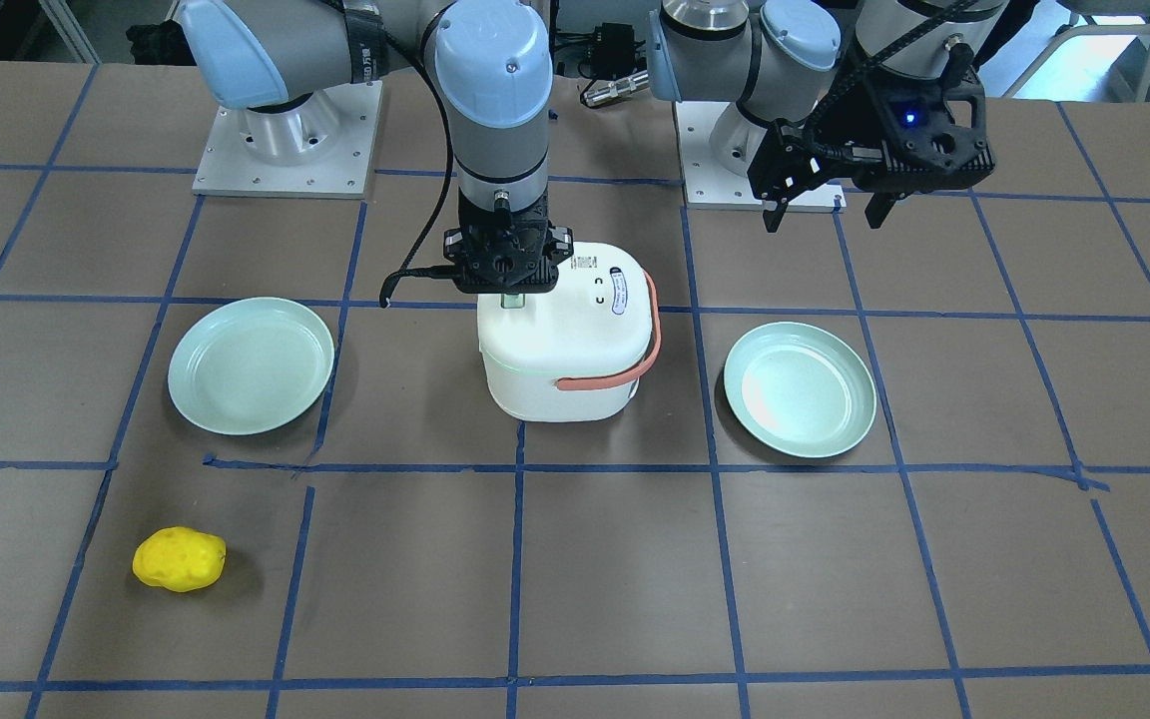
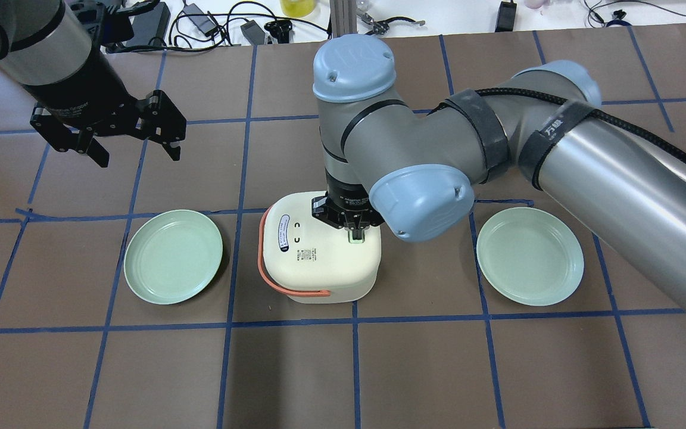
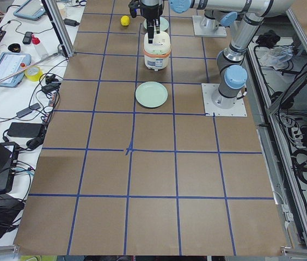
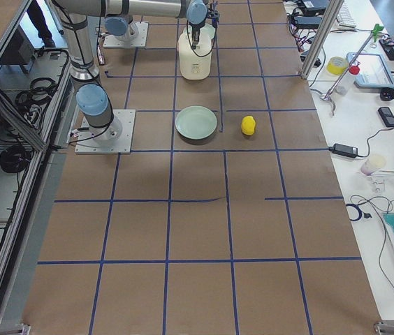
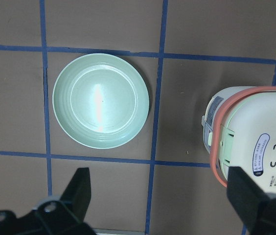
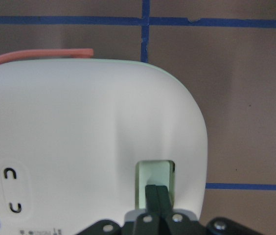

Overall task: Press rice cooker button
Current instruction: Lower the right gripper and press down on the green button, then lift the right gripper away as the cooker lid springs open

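The white rice cooker (image 2: 319, 256) with a salmon handle (image 1: 625, 374) stands mid-table; it also shows in the front view (image 1: 565, 350). Its pale green button (image 6: 153, 181) sits in a recess on the lid. My right gripper (image 6: 157, 198) is shut, its fingertips together and resting on the button; it shows from above (image 2: 356, 233) and from the front (image 1: 510, 298). My left gripper (image 2: 134, 146) is open and empty, hovering above the table off to the cooker's left; a plate lies ahead of its left finger in the wrist view.
Two pale green plates flank the cooker: one (image 2: 173, 256) on my left, one (image 2: 529, 255) on my right. A yellow lumpy object (image 1: 179, 559) lies at the table's far side. Cables and gear lie beyond the far edge (image 2: 230, 18).
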Available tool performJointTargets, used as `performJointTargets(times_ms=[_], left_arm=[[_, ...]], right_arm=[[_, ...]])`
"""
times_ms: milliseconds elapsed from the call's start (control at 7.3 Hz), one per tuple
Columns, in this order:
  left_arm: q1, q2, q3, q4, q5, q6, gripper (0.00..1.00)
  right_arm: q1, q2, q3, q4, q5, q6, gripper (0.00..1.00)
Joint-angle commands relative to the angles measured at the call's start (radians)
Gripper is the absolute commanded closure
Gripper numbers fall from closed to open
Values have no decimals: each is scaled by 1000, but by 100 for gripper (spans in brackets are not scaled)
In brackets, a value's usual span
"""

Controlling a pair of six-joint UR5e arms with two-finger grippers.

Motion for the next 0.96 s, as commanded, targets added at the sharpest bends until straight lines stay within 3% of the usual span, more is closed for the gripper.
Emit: performJointTargets(times_ms=[0, 274, 411, 685, 822], left_arm=[[0, 0, 0, 0, 0, -1, 0], [0, 0, 0, 0, 0, -1, 0], [0, 0, 0, 0, 0, 1, 0], [0, 0, 0, 0, 0, -1, 0], [0, 0, 0, 0, 0, 1, 0]], right_arm=[[-2, -4, -23, 1, -7, 2, 98], [-28, -23, -98, 53, -8, 5, 46], [-53, -42, -132, 106, -43, -15, 13], [-168, -87, -164, 118, -56, -208, 0], [-234, -111, -173, 118, -47, -281, 0]])
